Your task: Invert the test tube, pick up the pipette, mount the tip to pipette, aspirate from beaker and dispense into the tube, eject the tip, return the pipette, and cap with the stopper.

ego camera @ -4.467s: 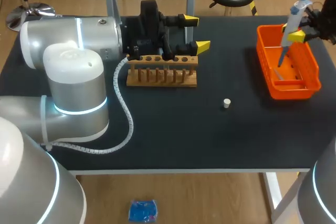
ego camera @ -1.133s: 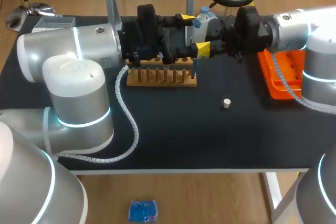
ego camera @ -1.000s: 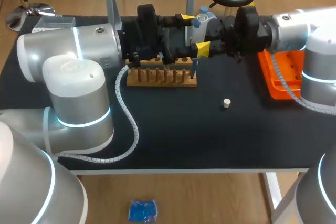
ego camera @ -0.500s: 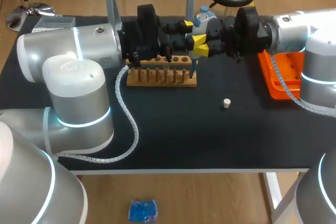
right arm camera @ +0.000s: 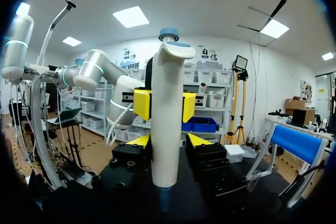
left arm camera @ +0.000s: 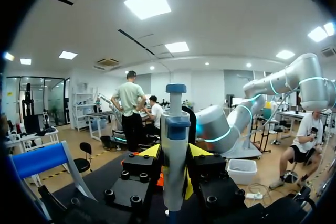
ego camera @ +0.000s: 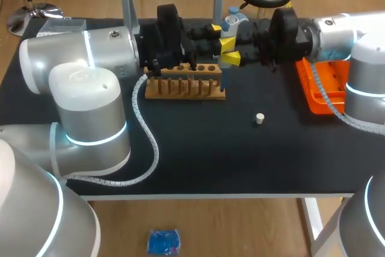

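Both the left gripper (left arm camera: 174, 153) and right gripper (right arm camera: 169, 141) pinch the pipette (ego camera: 231, 22) at upper centre; only the head view shows the rack (ego camera: 186, 85) and stopper (ego camera: 260, 118).

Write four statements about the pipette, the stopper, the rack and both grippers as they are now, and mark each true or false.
1. The pipette stands upright between the fingers of the left gripper. True.
2. The right gripper is open and holds nothing. False: it is shut on the pipette as well, so both grippers clamp it.
3. The white stopper lies inside the orange basket. False: it sits on the bare table, apart from the basket.
4. The wooden test tube rack stands on the table close to where the two grippers meet. True.
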Motion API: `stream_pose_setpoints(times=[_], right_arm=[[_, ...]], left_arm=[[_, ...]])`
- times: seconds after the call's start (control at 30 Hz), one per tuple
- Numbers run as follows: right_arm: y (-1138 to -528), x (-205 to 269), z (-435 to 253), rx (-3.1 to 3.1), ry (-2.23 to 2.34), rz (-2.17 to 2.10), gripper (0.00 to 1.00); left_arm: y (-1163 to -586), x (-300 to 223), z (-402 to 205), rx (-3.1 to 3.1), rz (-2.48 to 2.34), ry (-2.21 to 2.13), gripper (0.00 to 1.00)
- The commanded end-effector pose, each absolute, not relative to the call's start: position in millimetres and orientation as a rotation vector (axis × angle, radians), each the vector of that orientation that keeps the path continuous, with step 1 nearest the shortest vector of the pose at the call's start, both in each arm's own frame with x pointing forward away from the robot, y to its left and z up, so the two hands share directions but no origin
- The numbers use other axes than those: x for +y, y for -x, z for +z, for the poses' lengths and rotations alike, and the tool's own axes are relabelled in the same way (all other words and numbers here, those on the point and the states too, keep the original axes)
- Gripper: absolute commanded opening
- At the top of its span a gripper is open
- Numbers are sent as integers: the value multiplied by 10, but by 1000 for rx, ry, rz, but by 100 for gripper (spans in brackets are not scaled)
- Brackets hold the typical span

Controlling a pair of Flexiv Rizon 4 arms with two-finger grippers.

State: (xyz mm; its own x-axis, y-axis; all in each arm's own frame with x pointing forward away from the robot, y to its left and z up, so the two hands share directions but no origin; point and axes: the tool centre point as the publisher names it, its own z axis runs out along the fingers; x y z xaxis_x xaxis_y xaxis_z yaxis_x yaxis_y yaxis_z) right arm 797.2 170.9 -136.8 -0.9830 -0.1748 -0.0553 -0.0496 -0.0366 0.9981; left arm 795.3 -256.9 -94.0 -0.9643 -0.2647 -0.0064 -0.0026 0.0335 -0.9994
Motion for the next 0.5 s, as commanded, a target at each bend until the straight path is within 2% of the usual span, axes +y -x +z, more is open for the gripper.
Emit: stream_pose_setpoints(times=[0.03, 0.23, 0.5], right_arm=[[-7973, 1691, -1359, -2123, -245, -2182, 100], [-7989, 1574, -1346, -2124, -273, -2144, 100], [-8156, 1135, -1328, -2146, -307, -2110, 100]], left_arm=[[-7933, -2586, -956, 2103, -2043, 283, 0], [-7933, -2586, -956, 2103, -2043, 283, 0], [-7933, -2586, -956, 2103, -2043, 283, 0]])
